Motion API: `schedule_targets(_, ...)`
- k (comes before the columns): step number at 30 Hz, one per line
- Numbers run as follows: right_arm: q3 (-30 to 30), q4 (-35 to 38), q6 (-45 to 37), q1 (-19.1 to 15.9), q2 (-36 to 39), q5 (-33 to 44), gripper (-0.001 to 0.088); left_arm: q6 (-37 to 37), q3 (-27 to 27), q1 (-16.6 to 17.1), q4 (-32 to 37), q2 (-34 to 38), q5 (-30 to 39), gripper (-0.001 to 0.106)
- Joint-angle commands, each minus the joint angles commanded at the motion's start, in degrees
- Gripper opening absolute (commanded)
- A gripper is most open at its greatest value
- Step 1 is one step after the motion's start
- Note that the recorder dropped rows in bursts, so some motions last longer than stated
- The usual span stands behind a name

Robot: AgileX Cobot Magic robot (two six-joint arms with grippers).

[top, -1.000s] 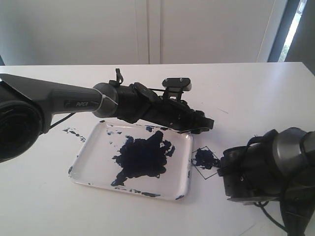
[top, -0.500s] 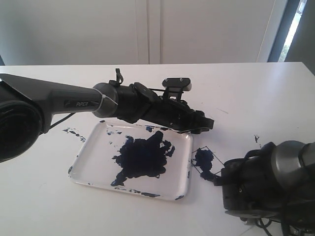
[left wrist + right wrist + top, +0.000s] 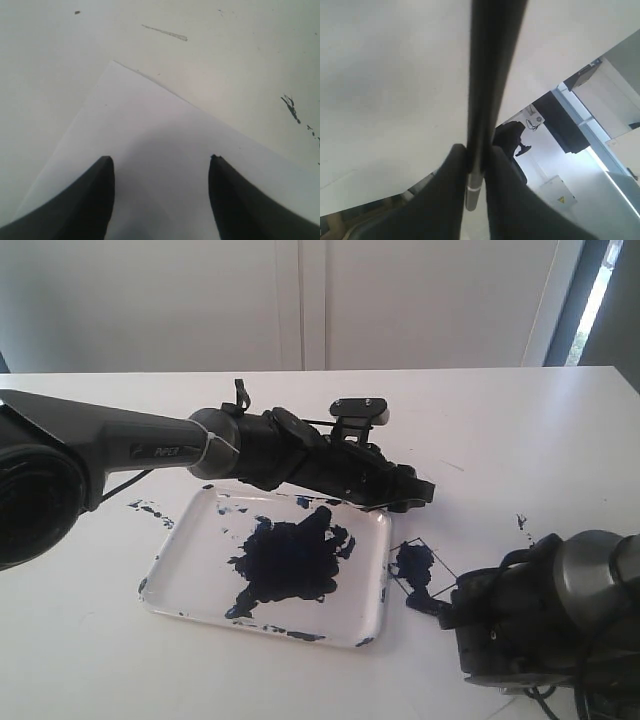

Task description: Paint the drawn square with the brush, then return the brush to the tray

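**Brush clamped in the right claw, tip down by the square: quick rundown**

Far left: the dark grey left arm [image 3: 110, 440] comes in over the white table [image 3: 80, 660] and reaches toward the middle. Nearer than it, left of centre, sits the shallow glossy white-clear rectangular tray [image 3: 175, 570] w/ rounded corners. It has a big dark navy paint blotch [image 3: 290, 560] in the middle and navy chips along the rim. There are a few navy paint specks [image 3: 148, 507] on the table just left of the tray's far-left corner.

The left claw [image 3: 415, 495] hangs over the tray's far-right corner. Its wrist cam shows two black fingers [image 3: 95, 200] well apart w/ nothing btwn them, only a corner of the white paper sheet [image 3: 150, 125] underneath. Can't tell if they touch the paper.

Just right of the tray is the drawn square [image 3: 415, 565], a thin black outline on the paper w/ a dark navy smear inside. It's not fully covered afaict.

Near right: the bulky black right claw [image 3: 475, 147] is squeezed together on the long slim black stick brush [image 3: 492, 75], and the handle runs straight btwn the fingers. In the exterior cam the dark tip sits at the near side of the square, so the brush is off the tray, to its right. Whether the tip touches the paper is too small to tell.
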Motion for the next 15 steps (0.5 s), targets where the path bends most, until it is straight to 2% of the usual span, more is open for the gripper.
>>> schedule_targets(5, 0.0, -2.2, 0.3, -0.1, 0.0, 0.0, 0.0, 0.0, 0.0, 0.0, 0.0, 0.0, 0.0, 0.061)
schedule_targets(11, 0.0, -2.9, 0.9, -5.1, 0.0, 0.0, 0.0, 0.0, 0.0, 0.0, 0.5, 0.0, 0.1, 0.061)
schedule_targets(15, 0.0, -4.1, 1.3, -6.9, 0.0, 0.0, 0.0, 0.0, 0.0, 0.0, 0.6, 0.0, 0.1, 0.061)
